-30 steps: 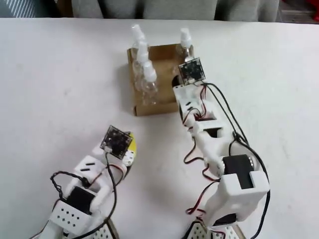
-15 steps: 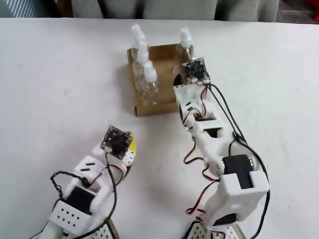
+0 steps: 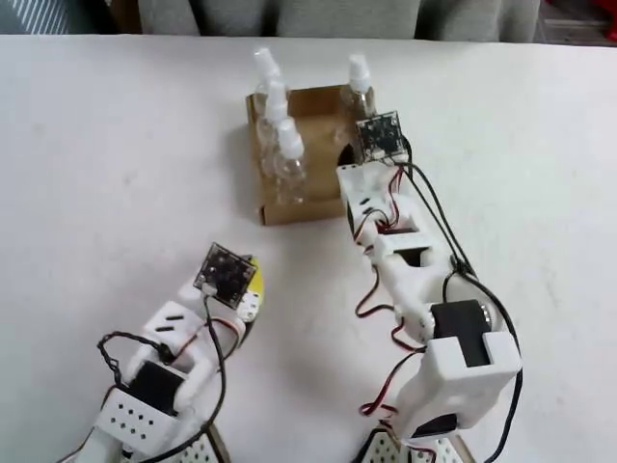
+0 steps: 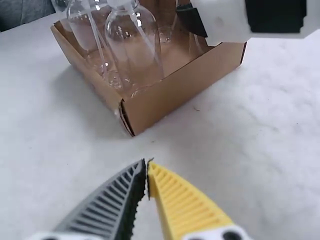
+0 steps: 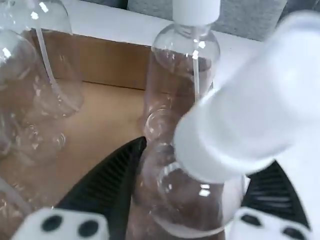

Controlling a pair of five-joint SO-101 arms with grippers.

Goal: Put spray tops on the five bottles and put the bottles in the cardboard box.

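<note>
While the right gripper is clamped on the fifth spray bottle, one jaw on either side of its clear body and the white spray top already fitted, you are in the last placing step. The bottle stands at the near right corner of the cardboard box; whether its base touches the floor cannot be told. The next move probably calls for lowering it, parting the jaws and withdrawing straight up. The capped bottle just beyond stands close and could be knocked. Three more bottles line the box's other side. The left gripper, jaws together and empty, sits low over the white table, apart from the box.
</note>
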